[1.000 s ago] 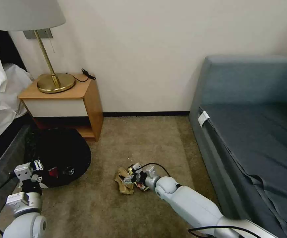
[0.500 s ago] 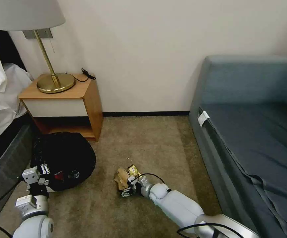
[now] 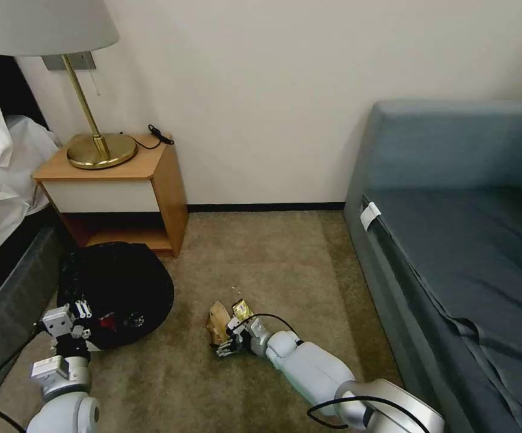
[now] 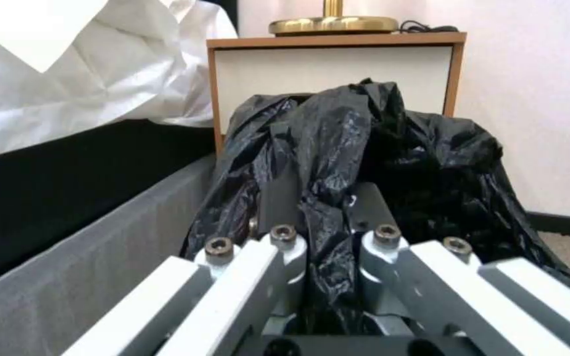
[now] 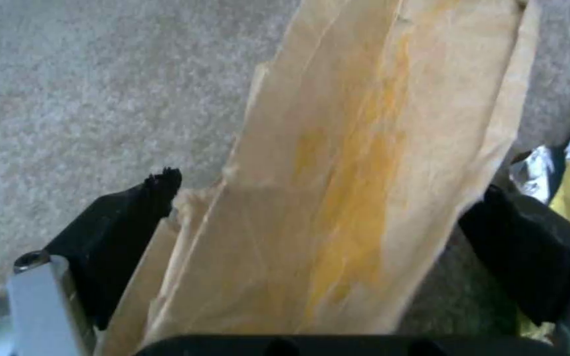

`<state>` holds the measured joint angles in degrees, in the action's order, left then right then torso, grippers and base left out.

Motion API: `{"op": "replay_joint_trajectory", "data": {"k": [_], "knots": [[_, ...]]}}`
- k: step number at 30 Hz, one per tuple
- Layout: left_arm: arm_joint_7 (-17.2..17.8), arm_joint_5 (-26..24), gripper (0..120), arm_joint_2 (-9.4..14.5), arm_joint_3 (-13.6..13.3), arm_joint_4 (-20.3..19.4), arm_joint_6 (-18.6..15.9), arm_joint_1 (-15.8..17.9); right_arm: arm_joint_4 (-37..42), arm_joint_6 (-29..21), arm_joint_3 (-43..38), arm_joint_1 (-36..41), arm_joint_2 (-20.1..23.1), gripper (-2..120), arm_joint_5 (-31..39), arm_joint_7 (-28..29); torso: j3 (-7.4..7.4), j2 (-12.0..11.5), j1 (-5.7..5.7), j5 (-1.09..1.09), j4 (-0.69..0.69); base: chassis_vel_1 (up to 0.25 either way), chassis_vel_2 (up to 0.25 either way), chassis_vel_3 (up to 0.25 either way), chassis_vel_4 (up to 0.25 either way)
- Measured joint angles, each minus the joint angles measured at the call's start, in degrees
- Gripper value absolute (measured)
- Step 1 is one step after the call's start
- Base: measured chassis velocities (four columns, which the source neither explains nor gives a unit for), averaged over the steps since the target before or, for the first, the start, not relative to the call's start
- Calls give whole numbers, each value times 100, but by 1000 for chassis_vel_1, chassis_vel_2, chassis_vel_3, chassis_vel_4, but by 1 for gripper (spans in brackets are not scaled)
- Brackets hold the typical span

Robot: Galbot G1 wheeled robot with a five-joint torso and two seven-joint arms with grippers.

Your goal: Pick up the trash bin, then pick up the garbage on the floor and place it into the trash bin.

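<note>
Between the spread fingers (image 5: 120,232) of the right gripper (image 3: 228,344), low on the carpet (image 3: 273,264), lay the tan wrapper (image 5: 364,163); the fingers stood apart on either side of it and had not closed. Just beyond one finger sat a gold wrapper (image 3: 242,310), near enough to be caught by mistake. To do this step well, I judged, the gripper should press down slightly so both fingertips passed under the paper's edges, then close slowly on the wrapper's middle, since such thin paper would likely slip or tear if pinched at a corner. Off to the left, the left gripper (image 3: 68,319) was clamped on the black bag of the bin (image 3: 116,288), holding it beside the nightstand (image 3: 110,180).
</note>
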<state>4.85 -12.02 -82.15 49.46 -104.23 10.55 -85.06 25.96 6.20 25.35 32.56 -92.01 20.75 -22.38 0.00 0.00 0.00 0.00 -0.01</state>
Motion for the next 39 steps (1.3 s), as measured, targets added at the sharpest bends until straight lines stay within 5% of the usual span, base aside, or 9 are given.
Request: {"op": "replay_joint_trajectory", "data": {"k": [26, 39], "knots": [[32, -72, 5, 109, 34, -221, -89, -87, 317, -25, -211, 126, 121, 6, -75, -78, 0, 0, 0, 0, 0, 0, 0, 0, 0], [37, -105, 5, 124, 38, -251, -90, -111, 907, -78, -610, 177, 295, 2, -139, 79, 0, 0, 0, 1, 1, 0, 0, 0, 0]]}}
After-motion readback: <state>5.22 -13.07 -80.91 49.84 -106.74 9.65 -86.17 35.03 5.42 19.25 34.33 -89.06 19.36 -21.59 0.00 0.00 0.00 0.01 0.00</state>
